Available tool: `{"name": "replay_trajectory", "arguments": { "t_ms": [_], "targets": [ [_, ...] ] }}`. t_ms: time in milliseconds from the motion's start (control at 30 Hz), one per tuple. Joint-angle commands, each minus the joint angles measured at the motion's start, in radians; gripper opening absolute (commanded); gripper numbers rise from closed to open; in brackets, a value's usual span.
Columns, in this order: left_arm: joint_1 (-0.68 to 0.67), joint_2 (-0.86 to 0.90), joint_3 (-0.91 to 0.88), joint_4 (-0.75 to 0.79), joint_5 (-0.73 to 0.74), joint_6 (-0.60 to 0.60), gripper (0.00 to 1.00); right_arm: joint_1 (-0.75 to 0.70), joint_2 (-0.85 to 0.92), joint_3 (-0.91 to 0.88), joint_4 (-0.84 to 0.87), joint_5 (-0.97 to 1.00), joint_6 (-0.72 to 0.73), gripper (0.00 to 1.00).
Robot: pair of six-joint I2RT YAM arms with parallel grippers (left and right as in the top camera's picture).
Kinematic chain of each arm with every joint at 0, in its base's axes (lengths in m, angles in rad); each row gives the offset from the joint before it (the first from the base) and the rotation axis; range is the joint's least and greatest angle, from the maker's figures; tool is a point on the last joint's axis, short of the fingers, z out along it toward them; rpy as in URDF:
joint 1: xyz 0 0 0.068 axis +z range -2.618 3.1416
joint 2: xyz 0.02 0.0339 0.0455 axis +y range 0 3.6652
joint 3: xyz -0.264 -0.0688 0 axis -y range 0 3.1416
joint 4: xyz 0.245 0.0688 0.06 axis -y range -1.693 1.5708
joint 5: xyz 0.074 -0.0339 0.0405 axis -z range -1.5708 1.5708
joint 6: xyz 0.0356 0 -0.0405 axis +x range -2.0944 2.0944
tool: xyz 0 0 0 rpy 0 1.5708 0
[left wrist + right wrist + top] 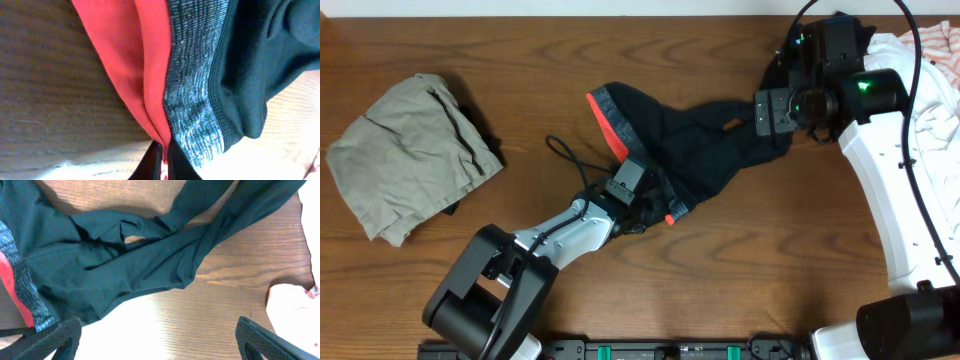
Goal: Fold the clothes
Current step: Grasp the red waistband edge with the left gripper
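The leggings (705, 140) lie bunched across the middle of the counter (720, 290). The grey, red-edged waistband (195, 100) points toward my left arm, and the two legs trail away under my right arm. My left end effector (164, 161) is closed on the red edge at the waistband's lower corner. It is a thin pinch right at the hem, so I expect a firm pull could make it slip out, or the stretchy cloth could lengthen instead of travelling.

My right end effector (155, 340) hangs wide open above the legs and holds nothing. Below it the legs cross and twist, and folding them that way would trap creases.

The white and red-striped garments (920, 60) lie just beside the leg ends and could get dragged along. A black cable (560, 152) loops near the waistband. The khaki garment (410, 155) is well apart.
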Motion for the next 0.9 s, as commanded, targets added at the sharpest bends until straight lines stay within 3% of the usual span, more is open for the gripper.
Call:
{"name": "replay_trajectory", "arguments": {
  "t_ms": [0, 300, 667, 867],
  "targets": [
    [0.002, 0.009, -0.002, 0.002, -0.039, 0.026, 0.06, -0.009, 0.005, 0.002, -0.001, 0.007, -0.016, 0.96],
    [0.071, -0.076, -0.002, -0.031, -0.048, 0.179, 0.06, -0.009, 0.005, 0.002, -0.001, 0.011, -0.019, 0.96],
    [0.31, -0.336, -0.002, -0.4, -0.312, 0.33, 0.06, -0.029, 0.005, 0.002, 0.003, 0.014, -0.014, 0.96],
    [0.499, -0.389, -0.002, -0.529, -0.332, 0.385, 0.06, -0.066, 0.005, 0.002, 0.003, 0.014, -0.006, 0.96]
  ]
}}
